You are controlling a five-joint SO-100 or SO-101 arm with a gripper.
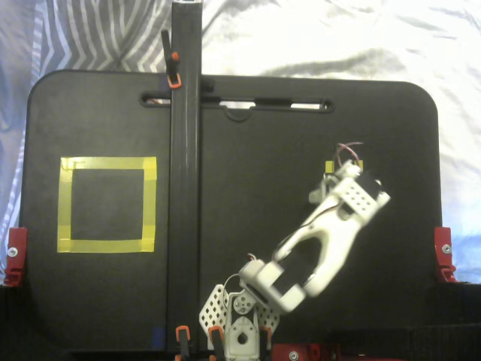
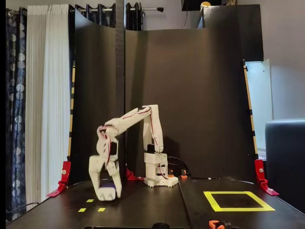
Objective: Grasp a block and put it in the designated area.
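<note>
In a fixed view from the front, my gripper [image 2: 108, 192] points down at the table on the left, and its fingers [image 2: 97, 183] stand on either side of the dark-blue block [image 2: 108, 186], which fills the gap between them at table level. In a fixed view from above, the white wrist [image 1: 352, 200] covers the gripper and the block at the right of the board. The designated area, a square of wide yellow tape, lies far off at the left from above [image 1: 107, 164] and at the right from the front [image 2: 238, 208]. It holds nothing.
Small yellow tape squares [image 2: 101, 209] lie by the gripper; two show from above [image 1: 328, 165]. A black bar lies flat between the arm and the yellow square. Red clamps [image 1: 444, 252] hold the board's edges. The arm's base [image 2: 155, 174] stands at the middle.
</note>
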